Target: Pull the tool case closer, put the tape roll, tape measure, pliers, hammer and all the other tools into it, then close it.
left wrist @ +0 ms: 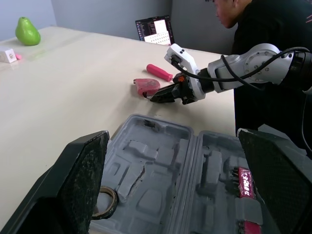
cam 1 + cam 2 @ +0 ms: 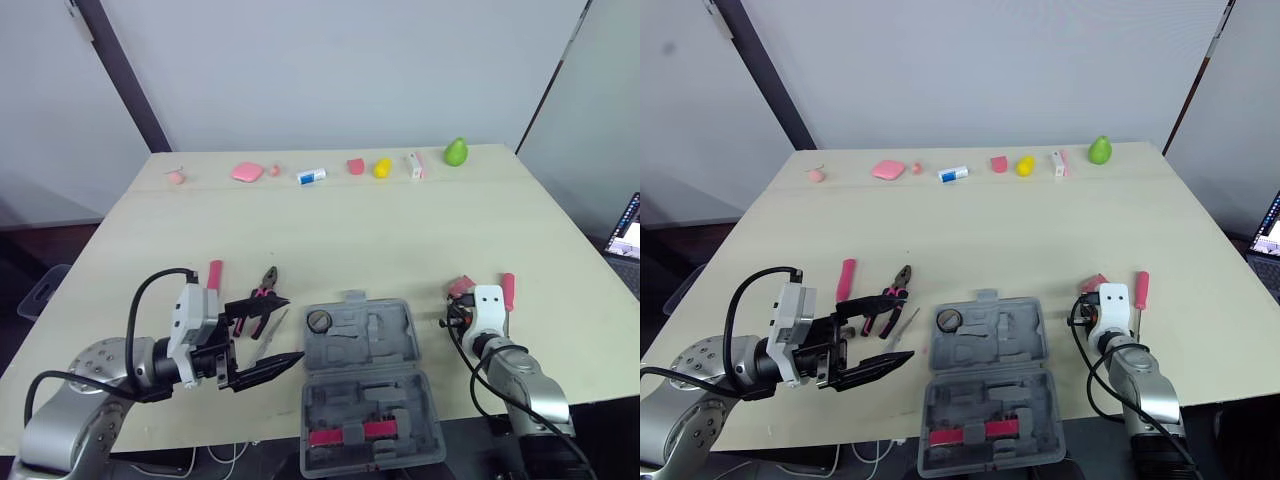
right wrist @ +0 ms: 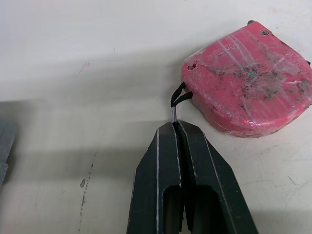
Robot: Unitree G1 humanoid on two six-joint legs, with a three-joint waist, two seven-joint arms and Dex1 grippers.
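We see the right gripper (image 3: 176,125) with its two fingers pressed together, nipping the thin cord of the pink tape measure (image 3: 248,83). The tape measure lies flat on the table (image 2: 330,230) just past the fingertips, to the right of the tool case (image 2: 372,385). A pink-handled tool (image 2: 508,290) lies just beside it. Our left gripper (image 2: 294,328) is spread wide and holds nothing, level with the case's left edge, above a slim metal tool (image 2: 902,326), and the pliers (image 2: 262,295) lie just beyond it. The case lies open at the table's near edge, with the tape roll (image 2: 319,320) in its far-left pocket.
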